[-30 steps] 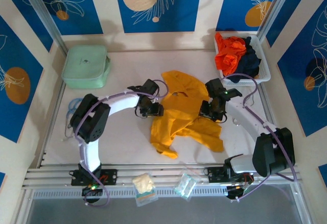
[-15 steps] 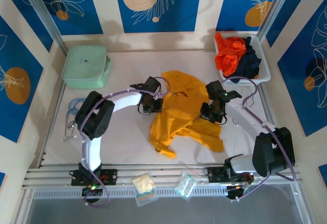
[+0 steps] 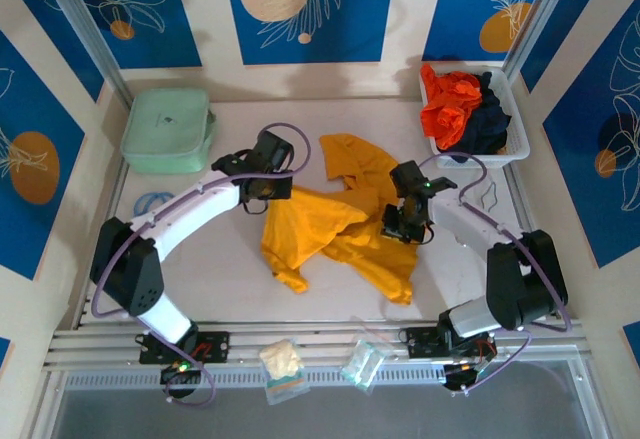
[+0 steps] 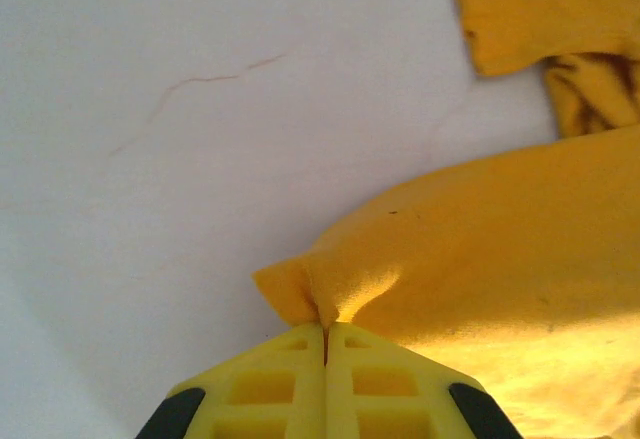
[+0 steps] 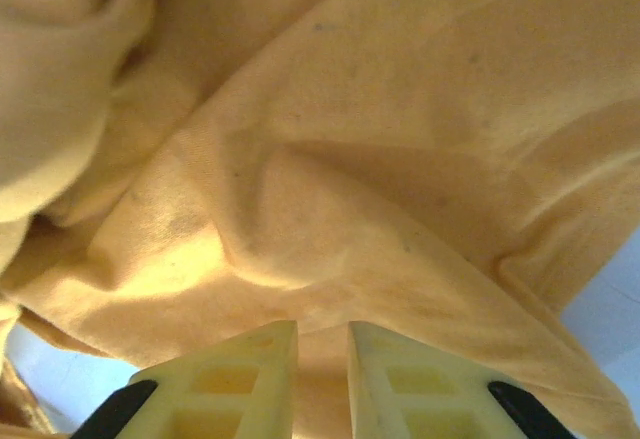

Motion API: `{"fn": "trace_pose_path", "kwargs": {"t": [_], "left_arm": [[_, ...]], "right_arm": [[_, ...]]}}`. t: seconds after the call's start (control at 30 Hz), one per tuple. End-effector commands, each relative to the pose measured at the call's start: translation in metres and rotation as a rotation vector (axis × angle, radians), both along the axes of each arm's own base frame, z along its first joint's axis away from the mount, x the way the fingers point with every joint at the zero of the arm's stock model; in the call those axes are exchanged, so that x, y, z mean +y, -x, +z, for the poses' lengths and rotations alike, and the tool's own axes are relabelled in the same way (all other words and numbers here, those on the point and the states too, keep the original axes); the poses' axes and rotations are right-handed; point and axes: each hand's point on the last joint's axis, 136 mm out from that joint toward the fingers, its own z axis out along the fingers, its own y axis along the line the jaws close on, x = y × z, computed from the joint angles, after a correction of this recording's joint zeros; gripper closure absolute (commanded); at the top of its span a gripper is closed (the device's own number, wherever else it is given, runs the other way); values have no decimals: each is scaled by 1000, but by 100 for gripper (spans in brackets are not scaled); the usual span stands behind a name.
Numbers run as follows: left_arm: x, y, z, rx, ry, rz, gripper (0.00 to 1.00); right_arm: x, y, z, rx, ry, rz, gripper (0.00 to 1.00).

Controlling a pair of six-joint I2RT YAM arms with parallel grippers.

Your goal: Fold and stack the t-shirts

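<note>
The golden-yellow t-shirt (image 3: 335,224) is being pinched by the closed left gripper (image 4: 325,334), with the right gripper (image 5: 322,339) slightly open over it. The orange-red t-shirt (image 3: 450,104) and navy t-shirt (image 3: 492,127) are being left unfolded, far right.

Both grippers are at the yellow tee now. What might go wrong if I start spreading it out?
1. The left gripper pinches just a small tip at the edge of the yellow t-shirt, so the cloth may slip free under tension.
2. The right gripper is slightly open over a bunched fold rather than a hem, so gripping there and pulling could drag layers together and leave the shirt crumpled instead of flat.
</note>
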Motion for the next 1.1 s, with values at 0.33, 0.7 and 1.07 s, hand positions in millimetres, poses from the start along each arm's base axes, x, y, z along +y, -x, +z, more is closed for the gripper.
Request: {"fn": "trace_pose_path", "kwargs": {"t": [0.33,0.7,1.07], "left_arm": [[75,-51,54,-217,-217,241,100],[195,-152,68,-262,-294,541,100],[163,-156,81,-263,-265,433,8]], "right_arm": [[-20,-17,-54,105,74,-161,91],[-49,-3,-56,152,59,-277,98],[-57,-4,-46,136,74,-281,99]]}}
